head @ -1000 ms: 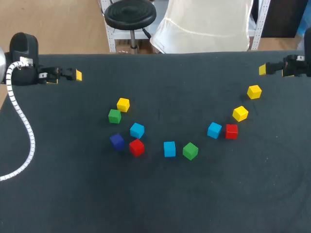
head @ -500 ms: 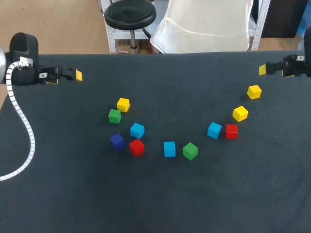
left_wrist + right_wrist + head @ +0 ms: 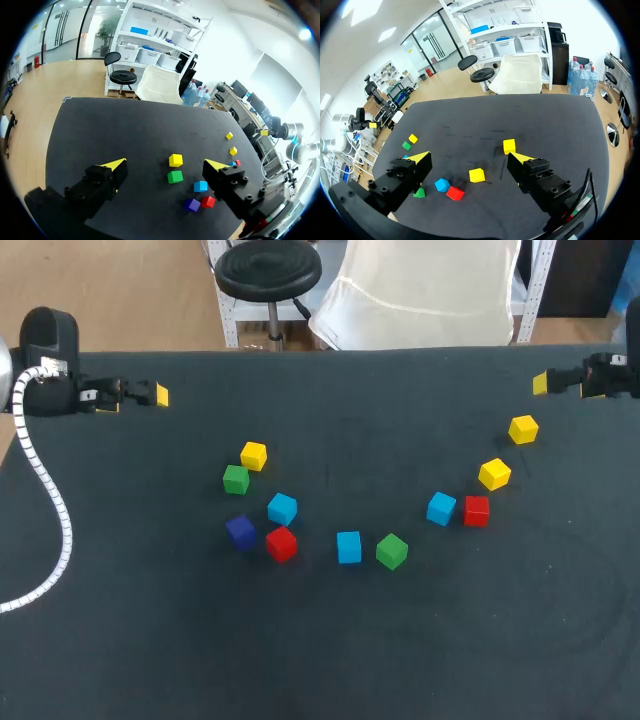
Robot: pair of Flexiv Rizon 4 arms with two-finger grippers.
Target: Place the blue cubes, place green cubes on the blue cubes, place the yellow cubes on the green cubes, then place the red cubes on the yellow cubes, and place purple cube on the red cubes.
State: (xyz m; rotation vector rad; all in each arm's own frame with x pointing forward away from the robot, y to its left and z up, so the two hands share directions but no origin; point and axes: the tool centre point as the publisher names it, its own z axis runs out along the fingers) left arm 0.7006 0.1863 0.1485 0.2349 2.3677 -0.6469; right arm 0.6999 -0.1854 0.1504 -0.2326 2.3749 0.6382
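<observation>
From the head view the right arm [image 3: 612, 375] is cut off at the edge, the left claw [image 3: 158, 396] and right claw [image 3: 542, 383] each show one tip plainly and just the edge of the other, and in the right wrist view a finger [image 3: 405, 175] covers part of a green cube [image 3: 420, 193].

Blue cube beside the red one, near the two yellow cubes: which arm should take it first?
Right, most likely. That blue cube lies right of the middle, much nearer the open right gripper. The left gripper, also open, sits far off on the opposite side.
</observation>
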